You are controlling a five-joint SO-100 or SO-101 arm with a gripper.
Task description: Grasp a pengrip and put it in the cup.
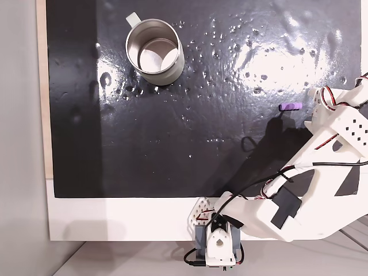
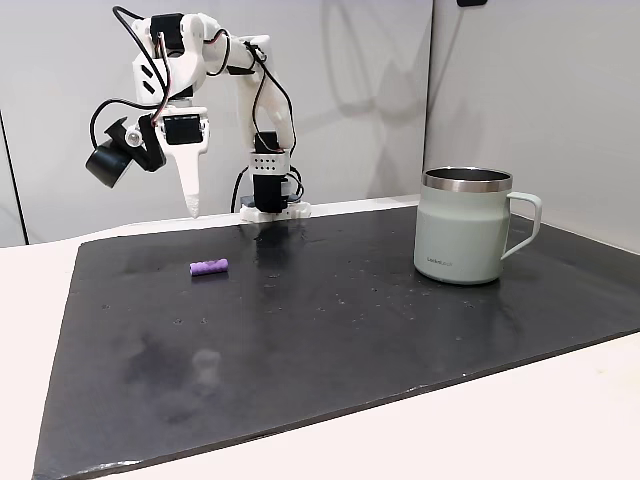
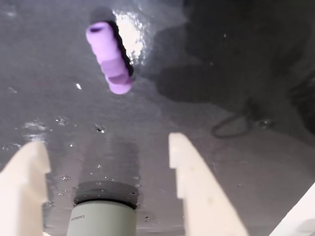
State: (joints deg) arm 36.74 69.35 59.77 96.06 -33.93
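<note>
Plainly, the cup [image 1: 154,52] holds nothing but reflections. Well apart from it, the pengrip [image 1: 290,107] lies on the dark worktop [image 1: 172,144]; the white fingers [image 3: 194,187] hover spread, their rear parts cut off.

**Cut off, covered or unclear**

In the wrist view the cup [image 3: 102,216] is cut by the bottom edge, so just its base edge and a strip of wall with small unreadable lettering show; both white fingers [image 3: 197,191] also run off the bottom edge. In a fixed view, lower right of the frame, the arm [image 1: 322,190] leaves the right edge but its gripper tips can be made out. The cup's handle [image 1: 133,19] is partly hidden behind the rim at upper left. In another fixed view the pengrip [image 2: 209,267] is too small to show its ridges, and the mat [image 2: 330,330] is cut at the right edge
</note>
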